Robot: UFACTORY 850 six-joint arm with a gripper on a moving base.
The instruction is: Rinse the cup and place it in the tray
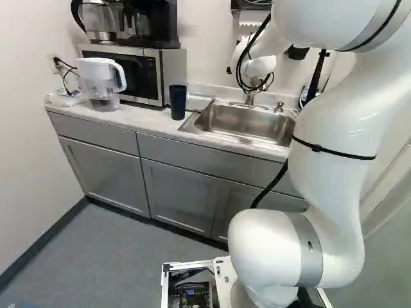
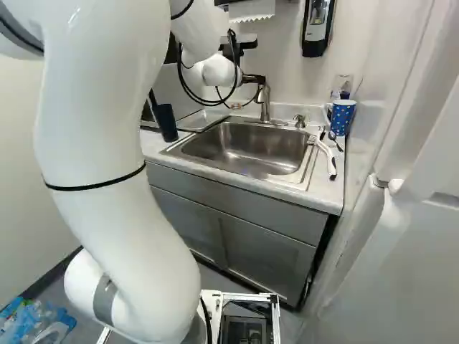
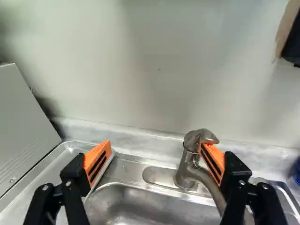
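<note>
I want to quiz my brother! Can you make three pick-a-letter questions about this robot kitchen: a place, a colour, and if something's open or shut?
1. Where is the plain dark cup?
A) inside the microwave
B) on the counter beside the sink
C) on the floor

2. What colour are the finger pads?
A) orange
B) green
C) pink

3. How is the gripper?
A) shut on the cup
B) shut on nothing
C) open

1 B: it stands there.
2 A: both show orange.
3 C: its fingers stand wide apart.

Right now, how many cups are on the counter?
2 that I can make out: a dark tumbler between the microwave and the sink, and a spotted mug on the sink's other side. A clear item behind it is partly hidden, possibly another.
</note>
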